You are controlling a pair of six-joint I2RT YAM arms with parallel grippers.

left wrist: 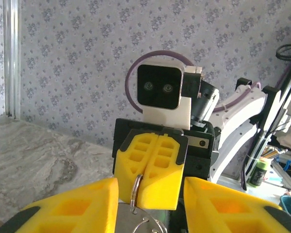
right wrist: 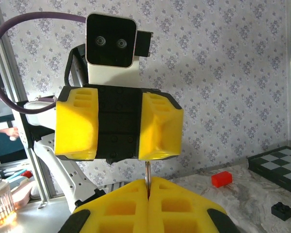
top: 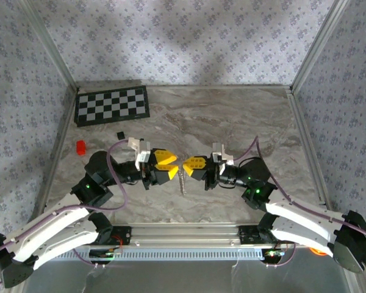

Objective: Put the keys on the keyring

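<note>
Marble desk (top: 232,116) below: your right claw (top: 185,166) clamps the keyring (left wrist: 136,187) edge-up. Your left claw (top: 174,166) faces it, half spread, gripping nothing I can see. Next, I judge, close your left claw on the ring too.

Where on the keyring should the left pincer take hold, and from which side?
Probably the bare arc of the keyring that sticks out of the shut right pincer, approached head-on from the left arm's side. The ring stands upright and edge-on, so the left pincer can close on its flat sides.
</note>
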